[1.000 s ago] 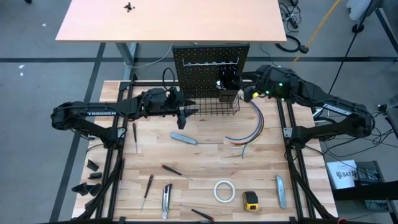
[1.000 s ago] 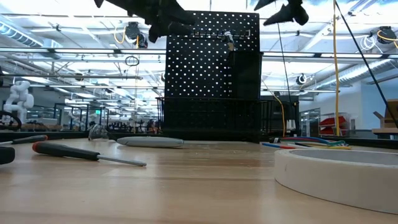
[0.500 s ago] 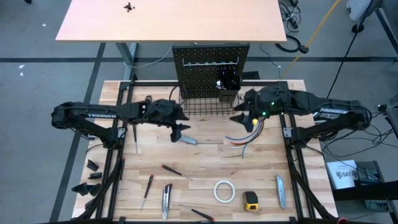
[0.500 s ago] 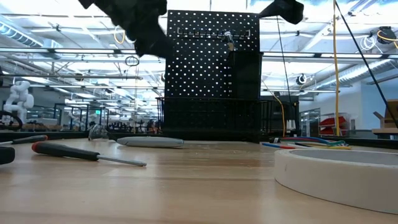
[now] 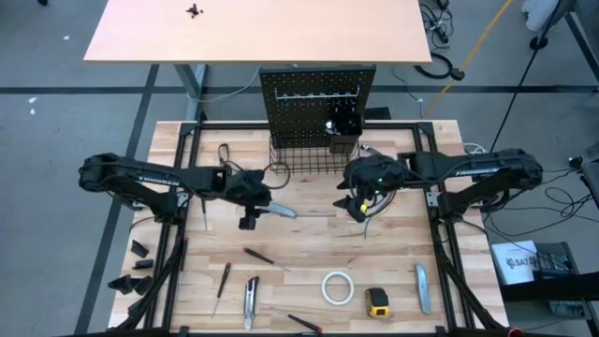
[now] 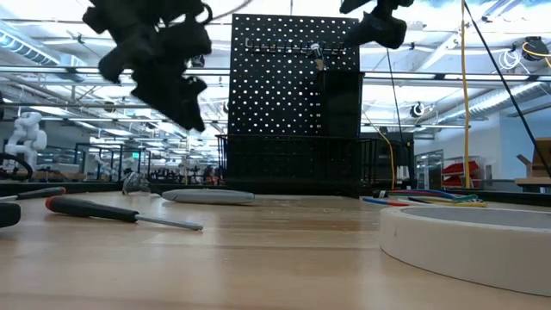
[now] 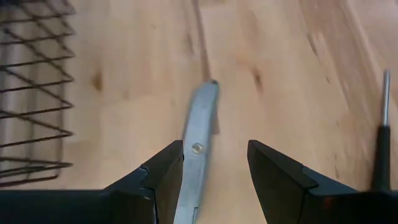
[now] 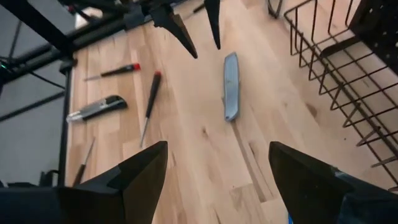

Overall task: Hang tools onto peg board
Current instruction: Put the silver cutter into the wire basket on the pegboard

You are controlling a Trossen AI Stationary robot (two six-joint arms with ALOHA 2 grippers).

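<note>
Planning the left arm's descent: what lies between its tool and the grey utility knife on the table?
Nothing: in the left wrist view the left tool hangs open above the grey utility knife, with only bare table around it.

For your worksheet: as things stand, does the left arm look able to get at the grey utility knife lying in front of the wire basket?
Probably yes. The left gripper hangs over the grey utility knife with fingers open, one over the knife's body. Bare wood surrounds the knife; the wire basket stands off to one side.
</note>
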